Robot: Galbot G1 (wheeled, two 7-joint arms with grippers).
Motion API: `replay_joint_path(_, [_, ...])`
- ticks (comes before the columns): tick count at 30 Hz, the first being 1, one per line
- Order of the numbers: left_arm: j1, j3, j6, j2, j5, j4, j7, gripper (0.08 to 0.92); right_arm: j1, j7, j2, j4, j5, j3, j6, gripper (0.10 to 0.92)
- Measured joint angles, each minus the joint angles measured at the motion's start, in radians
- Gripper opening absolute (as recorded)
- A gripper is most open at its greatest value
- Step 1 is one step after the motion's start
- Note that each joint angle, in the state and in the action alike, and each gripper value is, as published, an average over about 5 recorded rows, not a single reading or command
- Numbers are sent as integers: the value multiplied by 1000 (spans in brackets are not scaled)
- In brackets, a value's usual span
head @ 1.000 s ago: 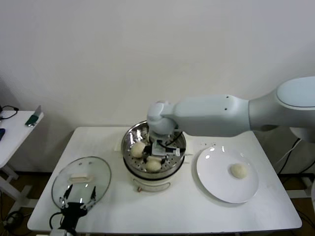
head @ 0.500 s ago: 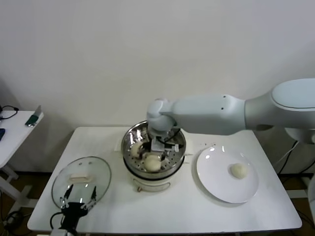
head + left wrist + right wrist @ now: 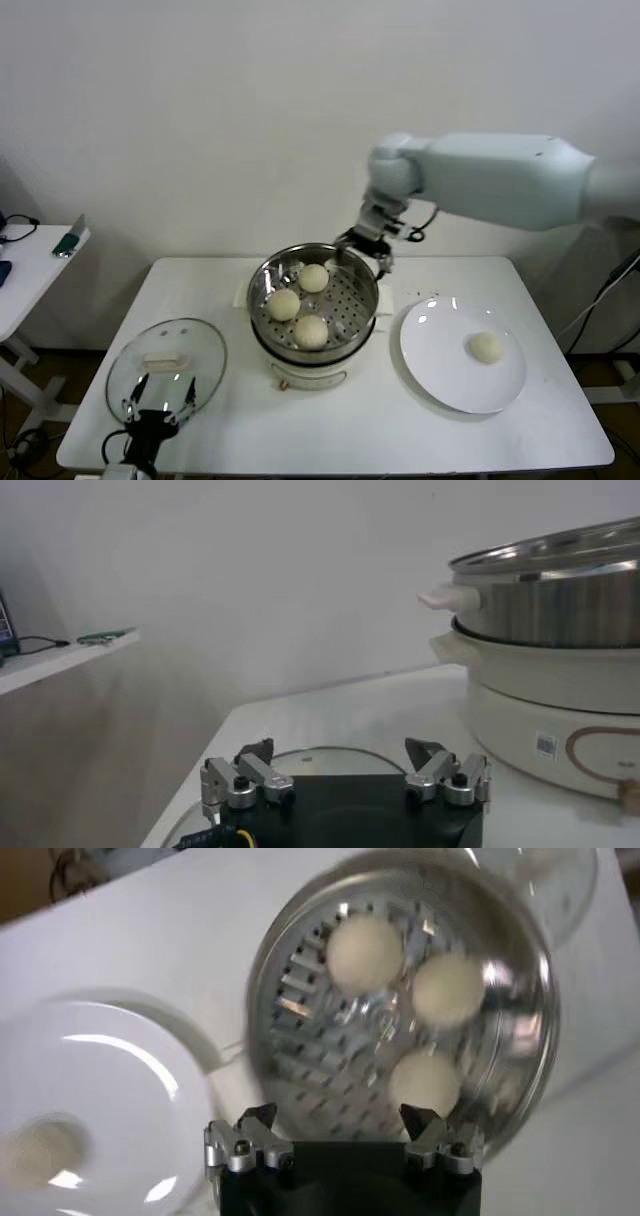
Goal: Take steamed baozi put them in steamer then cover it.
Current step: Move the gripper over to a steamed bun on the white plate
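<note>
The right arm is reaching in from the right edge of the head view, its shoulder cut off, and its gripper [image 3: 366, 240] is hanging above the far rim of the steamer [image 3: 270, 275], jaws spread and holding nothing. Three baozi [image 3: 314, 278] are sitting in the perforated basket below it; the wrist camera is showing them blurred beneath the open fingers [image 3: 252, 1128]. A fourth bun [image 3: 486, 347] is lying on the plate [image 3: 430, 350] near the table's [image 3: 400, 430] right edge, well apart from the gripper. The cover [image 3: 200, 345] is lying flat near the front-left corner, partly hidden by the left gripper [image 3: 158, 408], which is hovering just over its near rim, jaws open and empty, its arm cut off below.
</note>
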Motion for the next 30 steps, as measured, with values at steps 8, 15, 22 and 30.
replay_joint_path(8, [-8,1,3,-5,-4,-2,9,823,21,17,-227,50,79,-122,-189,823])
replay_joint_path(15, [-7,0,1,-5,-5,-2,10,823,-37,54,-363,65,28,-140,-301,823])
replay_joint_path(22, [1,4,-4,-8,-2,-5,11,823,-161,89,-425,43,-48,-68,-367,823])
replay_joint_path(30, [13,4,-7,-10,7,-6,11,823,-337,109,-442,-10,-124,70,-398,823])
